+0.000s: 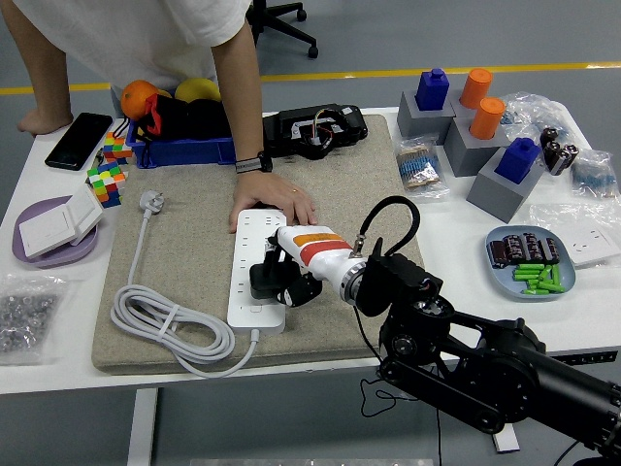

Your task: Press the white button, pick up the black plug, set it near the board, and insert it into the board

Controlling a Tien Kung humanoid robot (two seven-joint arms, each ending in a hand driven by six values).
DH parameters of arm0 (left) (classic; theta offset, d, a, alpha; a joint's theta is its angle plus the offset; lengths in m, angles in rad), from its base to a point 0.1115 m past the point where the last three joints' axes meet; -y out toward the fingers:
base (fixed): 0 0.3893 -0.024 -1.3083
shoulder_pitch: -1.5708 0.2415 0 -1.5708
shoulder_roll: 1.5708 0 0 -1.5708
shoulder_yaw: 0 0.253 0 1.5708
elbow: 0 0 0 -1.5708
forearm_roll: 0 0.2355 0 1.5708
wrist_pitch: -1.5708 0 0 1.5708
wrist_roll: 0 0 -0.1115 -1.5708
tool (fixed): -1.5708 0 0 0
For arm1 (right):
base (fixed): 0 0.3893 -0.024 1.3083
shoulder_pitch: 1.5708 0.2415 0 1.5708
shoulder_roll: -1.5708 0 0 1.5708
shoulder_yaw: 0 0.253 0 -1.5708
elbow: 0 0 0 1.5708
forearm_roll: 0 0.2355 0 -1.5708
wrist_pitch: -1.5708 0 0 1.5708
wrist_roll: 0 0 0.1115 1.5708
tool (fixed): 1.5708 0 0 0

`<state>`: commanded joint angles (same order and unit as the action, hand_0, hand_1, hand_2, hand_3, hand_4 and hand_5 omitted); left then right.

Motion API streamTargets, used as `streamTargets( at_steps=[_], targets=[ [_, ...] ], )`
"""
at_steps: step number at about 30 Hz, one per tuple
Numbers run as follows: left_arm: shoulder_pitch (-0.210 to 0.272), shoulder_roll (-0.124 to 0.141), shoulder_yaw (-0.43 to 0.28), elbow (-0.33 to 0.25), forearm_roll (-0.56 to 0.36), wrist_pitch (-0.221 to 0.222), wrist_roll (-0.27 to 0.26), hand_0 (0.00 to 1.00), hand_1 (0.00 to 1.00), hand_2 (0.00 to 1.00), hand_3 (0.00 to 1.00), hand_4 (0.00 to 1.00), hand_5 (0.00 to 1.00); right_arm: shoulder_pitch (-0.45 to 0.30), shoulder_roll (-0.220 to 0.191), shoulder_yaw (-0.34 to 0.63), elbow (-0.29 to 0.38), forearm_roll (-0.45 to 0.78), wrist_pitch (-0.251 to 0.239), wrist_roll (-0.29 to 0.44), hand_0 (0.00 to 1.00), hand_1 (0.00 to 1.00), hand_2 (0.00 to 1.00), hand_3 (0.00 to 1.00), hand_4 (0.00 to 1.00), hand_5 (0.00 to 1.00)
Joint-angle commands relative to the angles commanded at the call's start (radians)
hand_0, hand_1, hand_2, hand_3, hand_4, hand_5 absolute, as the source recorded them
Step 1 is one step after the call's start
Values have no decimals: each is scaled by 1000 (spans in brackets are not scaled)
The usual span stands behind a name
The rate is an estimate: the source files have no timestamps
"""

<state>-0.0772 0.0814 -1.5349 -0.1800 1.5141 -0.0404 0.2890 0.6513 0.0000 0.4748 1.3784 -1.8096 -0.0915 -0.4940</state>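
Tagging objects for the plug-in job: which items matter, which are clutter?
In play: black plug held by the right robot hand; white power strip, steadied by a person's hand.

Clutter: phone, puzzle cubes, blue bin, tray of green parts.

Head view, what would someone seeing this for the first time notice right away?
First, the robot's right hand in the middle of the table, its fingers gripping the black plug right over the white power strip on the grey mat. Next, a person's hand pressing flat on the strip's far end. Bright orange and blue pegs on grey blocks stand out at the far right.
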Motion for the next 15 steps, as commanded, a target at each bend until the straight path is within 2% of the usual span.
streamTargets(
  at_steps=[15],
  targets=[
    [0, 1, 1, 0, 2, 0, -1, 650, 644, 643, 686, 581, 37, 8, 0, -9, -40, -4, -7, 9, 437, 456, 493, 512, 784, 2]
  ],
)
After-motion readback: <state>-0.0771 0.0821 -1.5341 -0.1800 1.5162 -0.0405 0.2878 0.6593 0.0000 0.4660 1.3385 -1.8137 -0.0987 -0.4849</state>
